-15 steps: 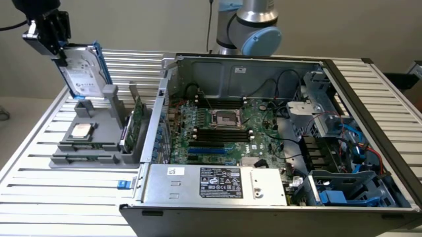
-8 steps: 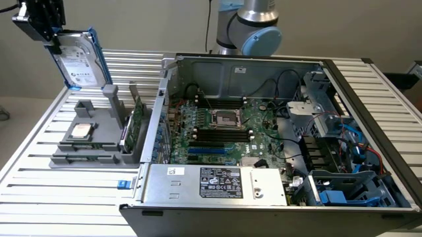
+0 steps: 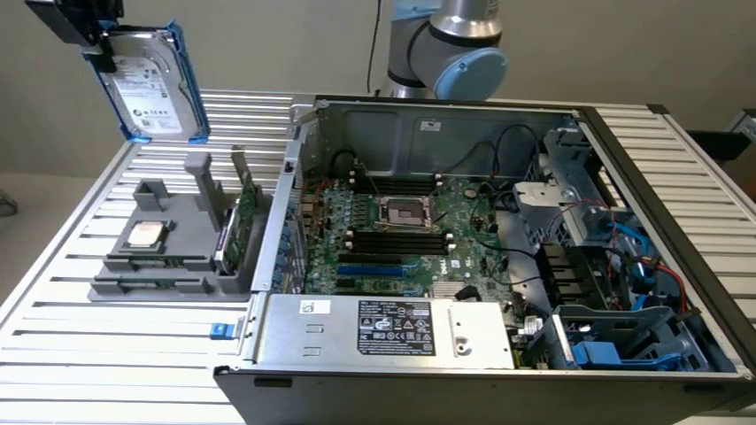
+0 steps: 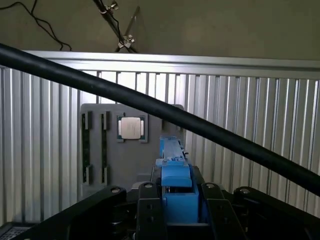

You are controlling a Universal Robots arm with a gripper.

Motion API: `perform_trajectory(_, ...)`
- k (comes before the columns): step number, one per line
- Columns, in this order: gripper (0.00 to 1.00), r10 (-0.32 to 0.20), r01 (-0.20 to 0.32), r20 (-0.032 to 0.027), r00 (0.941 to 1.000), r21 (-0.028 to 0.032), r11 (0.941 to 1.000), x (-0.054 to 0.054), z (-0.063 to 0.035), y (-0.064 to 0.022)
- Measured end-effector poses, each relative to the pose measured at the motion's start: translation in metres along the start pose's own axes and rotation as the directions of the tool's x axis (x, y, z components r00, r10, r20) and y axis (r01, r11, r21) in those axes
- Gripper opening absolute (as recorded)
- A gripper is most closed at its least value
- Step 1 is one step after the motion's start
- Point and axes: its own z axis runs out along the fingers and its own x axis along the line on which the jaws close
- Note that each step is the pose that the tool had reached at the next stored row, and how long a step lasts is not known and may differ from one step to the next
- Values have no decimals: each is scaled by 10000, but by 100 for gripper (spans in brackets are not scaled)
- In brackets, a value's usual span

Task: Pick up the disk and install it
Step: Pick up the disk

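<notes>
The disk (image 3: 151, 88), a silver-grey hard drive with a white label in a blue carrier, hangs upright in the air at the exterior view's upper left, high above the grey holder (image 3: 154, 270). My gripper (image 3: 101, 49) is shut on its upper end. In the wrist view the blue carrier edge of the disk (image 4: 175, 170) sits clamped between my two black fingers (image 4: 150, 210), and my gripper (image 4: 182, 212) looks down on the grey holder (image 4: 130, 165).
The open computer case (image 3: 661, 204) lies on the slatted metal table (image 3: 71, 345), with a blue drive bay (image 3: 614, 350) at its near right corner. The holder carries a square silver chip (image 3: 145, 233) and an upright green circuit card (image 3: 243, 221). A black cable (image 4: 150, 107) crosses the wrist view.
</notes>
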Motion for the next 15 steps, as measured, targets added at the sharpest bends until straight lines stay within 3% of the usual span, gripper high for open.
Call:
perform_trajectory(8, 33, -7, 8, 70, 10000, -104, 9999, 29, -314, -286)
perform_trajectory(15, 33, -11, 14, 148, 9999, -223, 9998, 52, -523, -548)
